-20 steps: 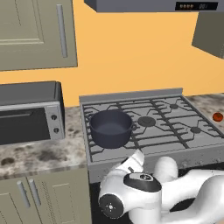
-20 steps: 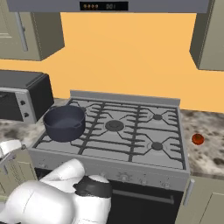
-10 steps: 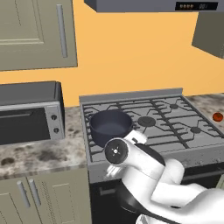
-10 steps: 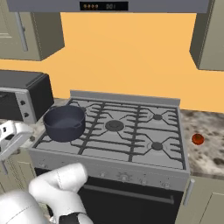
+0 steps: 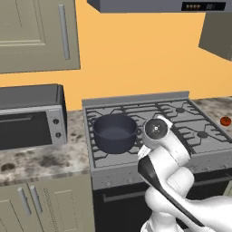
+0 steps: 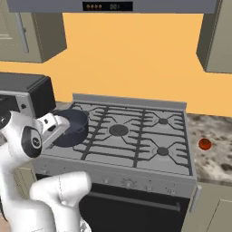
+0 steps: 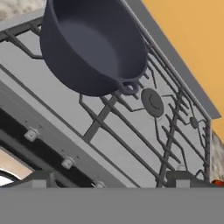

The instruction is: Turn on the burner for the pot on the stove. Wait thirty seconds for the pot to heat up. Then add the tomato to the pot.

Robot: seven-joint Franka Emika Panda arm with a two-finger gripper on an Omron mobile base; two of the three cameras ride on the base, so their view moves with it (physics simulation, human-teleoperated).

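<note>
Since the earlier frames the arm has swung up from low in front of the range, and its white wrist now stands over the front edge of the stove (image 5: 199, 118), just beside the pot (image 5: 115, 132); the stove, pot and tomato lie as they did.

Materials and shapes. The pot is a deep, round vessel of dark charcoal-blue metal with a matte inner wall, a flat bottom and a small looped side handle; it has no lid and sits on the front left burner grate. The stove is grey steel with thin black grates, round burner caps and a row of small knobs (image 7: 67, 163) along its front panel above a dark oven door. The tomato (image 6: 205, 144) is a small glossy red-orange ball resting on the speckled stone counter (image 6: 217, 158) to the right of the stove, well apart from the pot. A boxy grey toaster oven (image 5: 31, 118) with two knobs stands on the counter to the left.

Gripper (image 7: 111, 178). In the hand view the two grey fingertips (image 7: 181, 177) stand far apart at the lower edge, spread wide and grasping nothing, hovering above the stove's front edge.

Writing. The hood's display shows small amber marks, too small to read.
</note>
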